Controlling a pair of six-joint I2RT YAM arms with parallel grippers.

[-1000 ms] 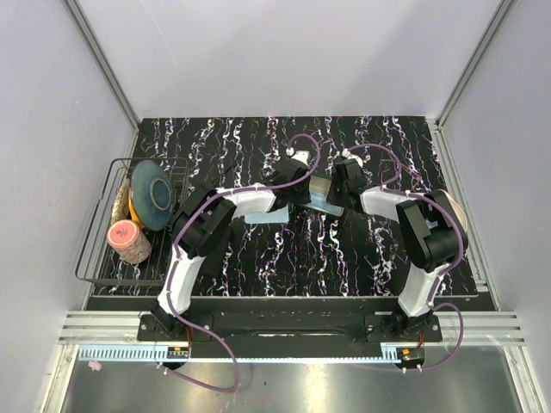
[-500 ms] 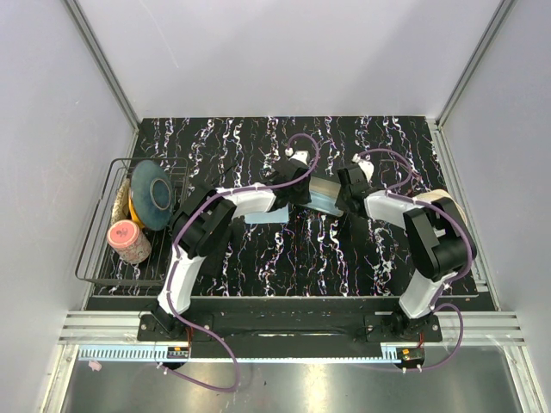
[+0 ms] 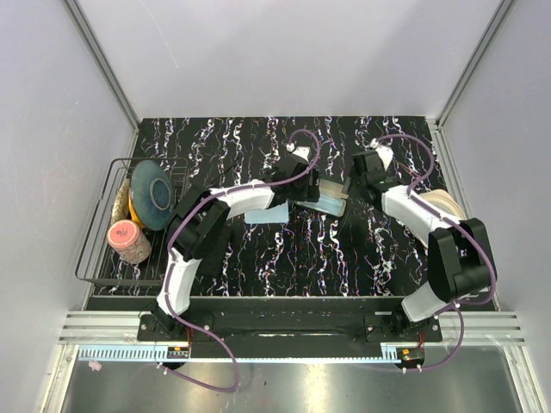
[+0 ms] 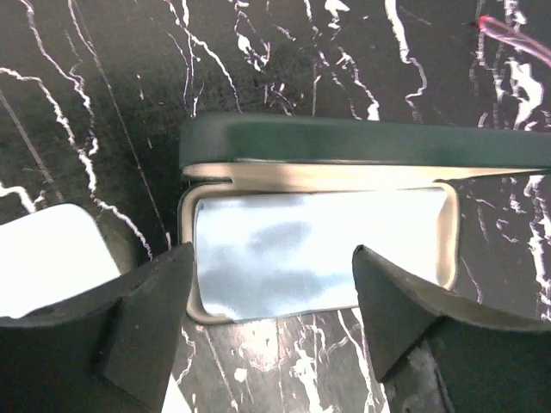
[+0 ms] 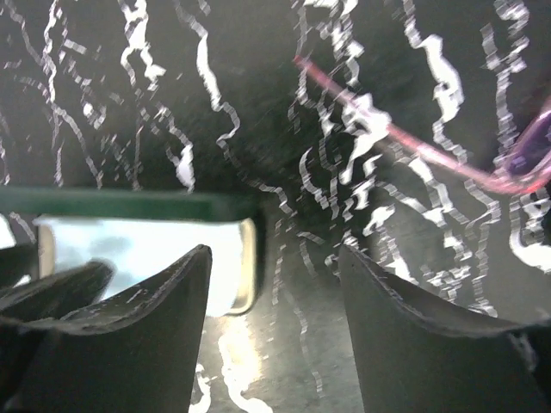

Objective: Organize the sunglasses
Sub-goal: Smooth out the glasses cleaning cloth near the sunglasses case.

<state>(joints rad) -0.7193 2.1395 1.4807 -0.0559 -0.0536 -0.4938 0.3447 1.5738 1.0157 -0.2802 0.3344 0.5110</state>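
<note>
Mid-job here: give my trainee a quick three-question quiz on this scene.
1. True or false: the case is shut.
2. Which wrist view shows the sunglasses? A: left. B: right.
3. Fill in: the left gripper and right gripper both stand ____.

Key: 1 false, its lid is up. 2 B. 3 open.

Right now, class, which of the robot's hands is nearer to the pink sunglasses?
Right. The right hand has the pink sunglasses just ahead, off to one side; the left hand faces the open case, with the sunglasses beyond it.
</note>
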